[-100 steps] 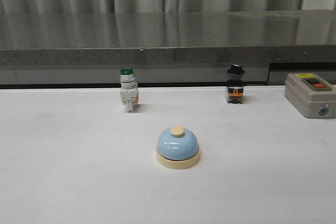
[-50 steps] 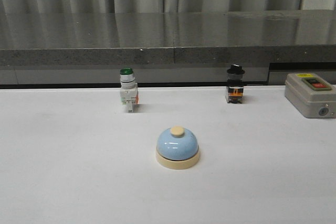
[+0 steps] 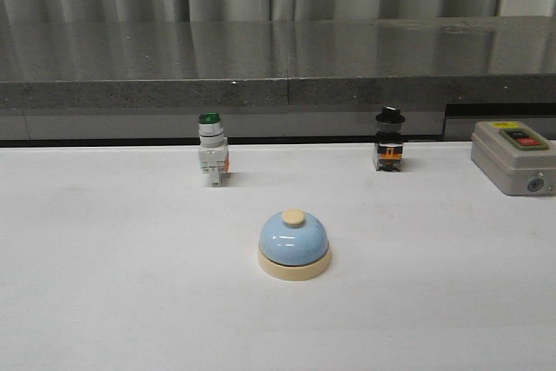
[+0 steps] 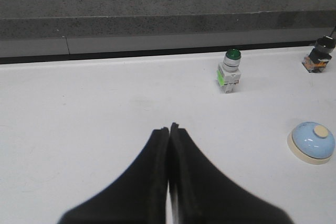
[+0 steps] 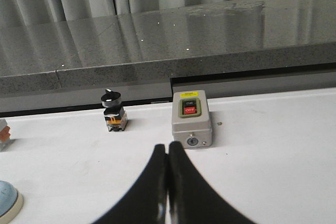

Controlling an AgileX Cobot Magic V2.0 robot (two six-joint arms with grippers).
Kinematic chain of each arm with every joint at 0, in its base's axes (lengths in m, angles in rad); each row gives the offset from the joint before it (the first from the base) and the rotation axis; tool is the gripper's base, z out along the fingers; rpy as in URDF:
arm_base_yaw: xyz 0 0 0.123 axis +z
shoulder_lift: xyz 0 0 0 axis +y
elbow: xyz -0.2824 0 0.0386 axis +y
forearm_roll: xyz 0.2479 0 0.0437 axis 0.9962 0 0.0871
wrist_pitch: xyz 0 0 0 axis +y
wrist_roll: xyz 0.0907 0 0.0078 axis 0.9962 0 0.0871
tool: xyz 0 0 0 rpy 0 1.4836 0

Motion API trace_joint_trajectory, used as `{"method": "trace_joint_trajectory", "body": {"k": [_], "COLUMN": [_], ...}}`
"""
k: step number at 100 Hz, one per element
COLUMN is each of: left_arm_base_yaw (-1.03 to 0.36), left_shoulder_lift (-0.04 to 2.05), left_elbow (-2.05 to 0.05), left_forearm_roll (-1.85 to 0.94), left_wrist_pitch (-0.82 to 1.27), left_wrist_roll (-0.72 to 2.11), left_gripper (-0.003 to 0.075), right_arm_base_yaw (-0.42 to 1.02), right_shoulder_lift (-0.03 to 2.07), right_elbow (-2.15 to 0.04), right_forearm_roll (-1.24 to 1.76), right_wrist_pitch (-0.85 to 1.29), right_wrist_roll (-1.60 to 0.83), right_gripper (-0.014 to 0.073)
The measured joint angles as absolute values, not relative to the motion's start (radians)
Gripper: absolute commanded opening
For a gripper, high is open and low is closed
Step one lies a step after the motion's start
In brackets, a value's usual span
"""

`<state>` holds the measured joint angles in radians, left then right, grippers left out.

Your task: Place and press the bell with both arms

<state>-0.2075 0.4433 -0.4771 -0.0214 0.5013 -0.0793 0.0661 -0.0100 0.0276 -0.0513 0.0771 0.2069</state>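
Note:
The light-blue bell (image 3: 294,245) with its cream base and button stands upright in the middle of the white table, untouched. In the left wrist view the bell (image 4: 312,142) lies well off to the side of my left gripper (image 4: 169,128), whose fingers are pressed together with nothing between them. In the right wrist view only an edge of the bell (image 5: 7,201) shows at the frame border, far from my right gripper (image 5: 168,145), which is also shut and empty. Neither arm appears in the front view.
A green-capped white pushbutton (image 3: 211,149) and a black selector switch (image 3: 388,140) stand at the table's back edge. A grey box with red button (image 3: 513,156) sits at the back right, close ahead of the right gripper. A dark stone ledge (image 3: 278,62) runs behind.

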Motion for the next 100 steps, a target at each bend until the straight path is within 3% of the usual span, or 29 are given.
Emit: {"method": "trace_joint_trajectory", "body": {"k": [30, 61, 100], "left_arm_base_yaw": [-0.196, -0.132, -0.084], "left_shoulder_lift": [0.404, 0.236, 0.000], "left_elbow": [-0.440, -0.201, -0.003], "left_forearm_roll": [0.000, 0.008, 0.051], "left_wrist_pitch": [0.396, 0.177, 0.084], "left_wrist_roll": [-0.079, -0.081, -0.081], "left_gripper": [-0.0021, -0.0021, -0.0021], "right_arm_base_yaw": [0.066, 0.066, 0.066], "right_shoulder_lift": [-0.010, -0.010, -0.010], "right_elbow": [0.028, 0.028, 0.028], "right_forearm_roll": [-0.051, -0.051, -0.051], "right_wrist_pitch": [0.077, 0.077, 0.077], "right_wrist_roll": [0.207, 0.207, 0.207], "right_gripper": [-0.0064, -0.0064, -0.0064]}}
